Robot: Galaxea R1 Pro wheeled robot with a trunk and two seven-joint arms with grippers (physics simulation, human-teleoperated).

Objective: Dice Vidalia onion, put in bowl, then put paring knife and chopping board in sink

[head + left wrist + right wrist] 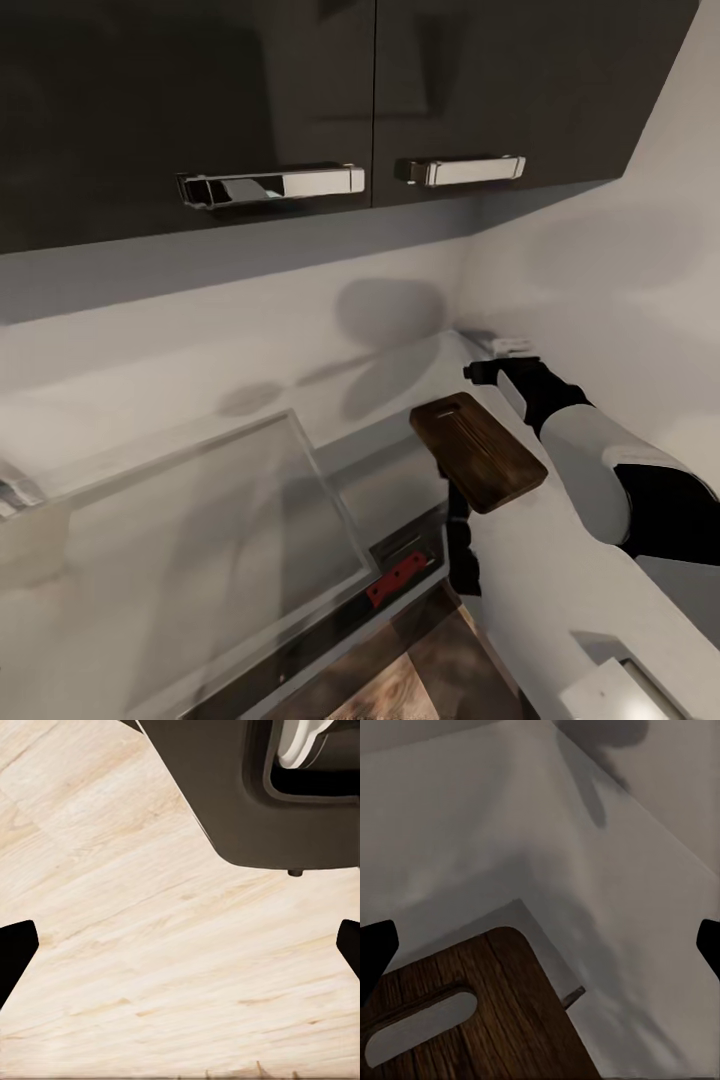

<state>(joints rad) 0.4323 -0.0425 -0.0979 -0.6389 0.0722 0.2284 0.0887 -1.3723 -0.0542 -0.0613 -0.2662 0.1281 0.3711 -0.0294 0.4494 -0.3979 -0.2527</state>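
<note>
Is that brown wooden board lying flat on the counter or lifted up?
Lifted: the brown wooden chopping board hangs tilted in the air above the grey countertop, beside the right arm.

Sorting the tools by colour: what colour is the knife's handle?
Red: the knife lies by the sink's front edge, clearest in the head view.

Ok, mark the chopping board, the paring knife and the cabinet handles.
chopping board [480,455], head view, middle of its wooden face
paring knife [398,580], head view, red handle
cabinet handles [272,185], head view, left chrome bar
</note>
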